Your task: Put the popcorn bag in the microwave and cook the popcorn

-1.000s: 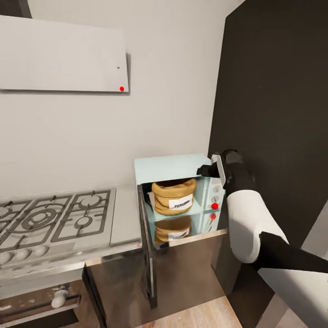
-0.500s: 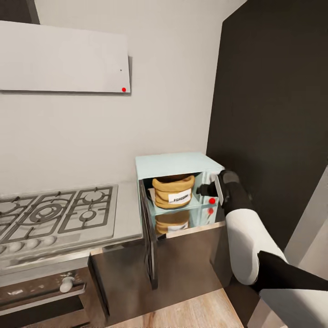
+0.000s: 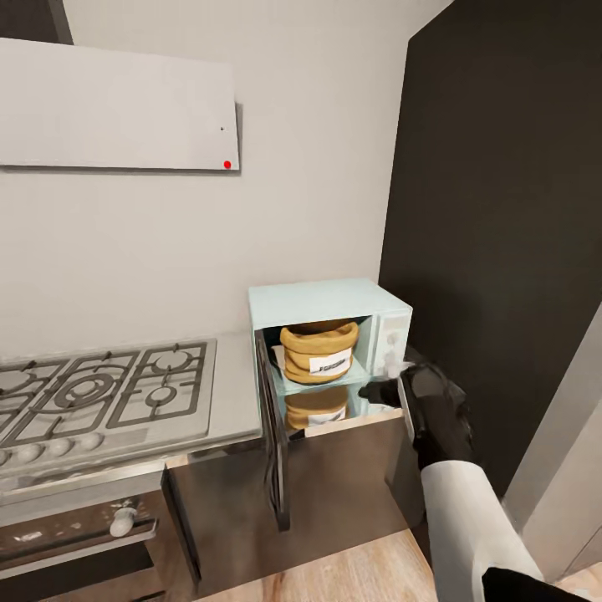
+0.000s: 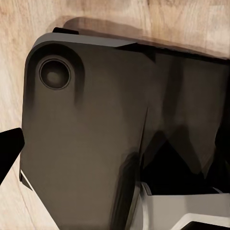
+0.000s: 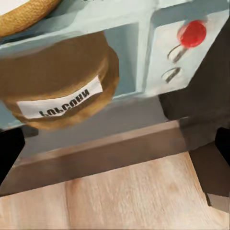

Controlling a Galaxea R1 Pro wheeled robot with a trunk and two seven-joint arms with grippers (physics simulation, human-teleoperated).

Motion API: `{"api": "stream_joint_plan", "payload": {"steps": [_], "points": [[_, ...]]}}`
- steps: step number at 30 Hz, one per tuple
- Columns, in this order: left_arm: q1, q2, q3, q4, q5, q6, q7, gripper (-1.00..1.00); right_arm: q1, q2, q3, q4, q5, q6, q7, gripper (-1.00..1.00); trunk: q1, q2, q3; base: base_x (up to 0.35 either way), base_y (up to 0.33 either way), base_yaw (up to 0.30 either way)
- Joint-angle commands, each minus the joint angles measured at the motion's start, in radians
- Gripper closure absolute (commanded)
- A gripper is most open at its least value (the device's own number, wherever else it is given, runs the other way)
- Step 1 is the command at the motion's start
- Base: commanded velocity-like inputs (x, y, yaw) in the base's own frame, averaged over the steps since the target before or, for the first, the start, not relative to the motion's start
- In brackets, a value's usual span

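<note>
The microwave (image 3: 328, 334) sits at the worktop's (image 3: 234, 393) right end, hard against a dark wall panel (image 3: 502, 234). Its door (image 3: 269, 418) hangs open past the worktop's front edge. The bag (image 3: 318, 351) stands inside. The right gripper (image 3: 378, 391) reaches level just below the knob panel, touching nothing; its fingers look spread.

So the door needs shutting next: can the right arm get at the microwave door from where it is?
Probably not. The right gripper hangs by the microwave front, but the open door hangs out at the microwave's far left side, the open cavity between them.
</note>
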Motion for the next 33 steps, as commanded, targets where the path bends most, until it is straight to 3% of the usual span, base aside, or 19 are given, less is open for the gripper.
{"api": "stream_joint_plan", "payload": {"steps": [1,3,6,8,11,14,20,23,25,27,29,33], "points": [[-0.001,0.000,0.001,0.000,0.007,-0.003,0.000,-1.00,0.019,0.001,0.015,-0.010,0.012,-0.038,0.045,-1.00,0.000,-0.001,-0.001,0.000,0.000,0.000],[-0.001,0.000,0.001,0.000,0.007,-0.003,0.000,-1.00,0.035,0.001,0.029,-0.014,0.010,-0.121,0.142,-1.00,0.000,-0.001,-0.001,0.000,0.000,0.000],[-0.001,0.000,0.001,0.000,0.007,-0.003,0.000,-1.00,0.039,0.001,0.030,-0.016,0.010,-0.164,0.263,-1.00,0.000,-0.001,-0.001,0.000,0.000,0.000],[-0.001,0.000,0.001,0.000,0.007,-0.003,0.000,-1.00,0.040,0.001,0.031,-0.020,0.011,-0.178,0.292,-1.00,0.000,-0.001,-0.001,0.000,0.000,0.000],[-0.001,0.000,0.001,0.000,0.007,-0.003,0.000,-1.00,0.040,0.001,0.030,-0.010,0.013,-0.381,0.291,-1.00,0.000,-0.001,-0.001,0.000,0.000,0.000],[-0.001,0.000,0.001,0.000,0.007,-0.003,0.000,-1.00,0.040,0.001,0.029,0.068,0.010,-0.574,0.285,-1.00,0.000,-0.001,-0.001,0.000,0.000,0.000],[-0.001,0.000,0.001,-0.001,0.007,-0.003,0.000,-1.00,0.040,0.001,0.026,0.208,0.008,-0.816,0.284,-1.00,0.000,-0.001,-0.001,0.000,0.000,0.000],[-0.001,0.000,0.001,-0.001,0.007,-0.003,0.000,-1.00,0.040,0.001,0.026,0.226,-0.014,-0.868,0.284,-1.00,0.000,-0.001,-0.001,0.000,0.000,0.000],[-0.001,0.000,0.001,-0.001,0.007,-0.003,0.000,-1.00,0.041,0.001,0.017,0.243,-0.057,-0.903,0.284,-1.00,0.000,-0.001,-0.001,0.000,0.000,0.000],[-0.001,0.000,0.001,-0.001,0.007,-0.003,0.000,-1.00,0.041,0.001,0.002,0.291,-0.092,-0.993,0.284,-1.00,0.000,-0.001,-0.001,0.000,0.000,0.000],[-0.001,0.000,0.001,-0.001,0.007,-0.003,0.000,-1.00,0.041,0.001,-0.003,0.343,-0.100,-1.068,0.284,-1.00,0.000,-0.001,-0.001,0.000,0.000,0.000],[-0.001,0.000,0.001,-0.001,0.007,-0.003,0.000,-1.00,0.041,0.001,-0.005,0.364,-0.101,-1.100,0.288,-1.00,0.000,-0.001,-0.001,0.004,0.000,0.000]]}}
